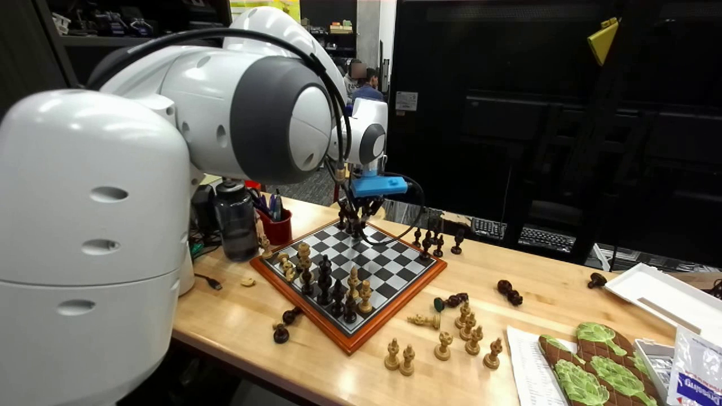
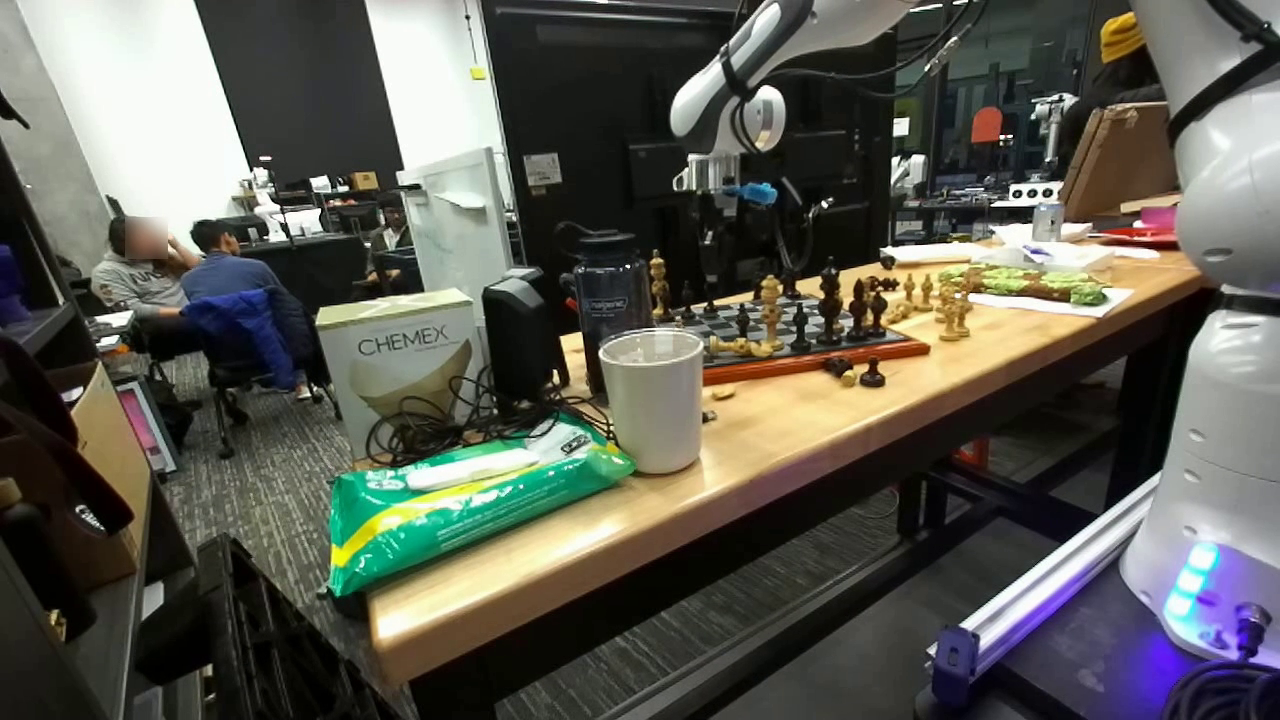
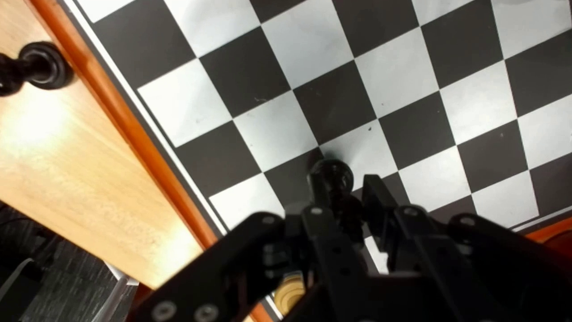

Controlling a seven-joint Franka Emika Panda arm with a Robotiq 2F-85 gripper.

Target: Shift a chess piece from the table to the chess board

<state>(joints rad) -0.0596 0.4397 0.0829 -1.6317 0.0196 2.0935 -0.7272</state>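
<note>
Only the wrist view clearly shows you the tool pinching a dark chess piece on or just over the chess board.

Exterior views share chess board; wrist view overhead.

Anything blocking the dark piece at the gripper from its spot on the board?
Nothing visible. In the wrist view, the dark piece is between the fingers of the gripper, its base over squares of the chess board, no other piece beneath. Can't tell whether it already touches down.
</note>
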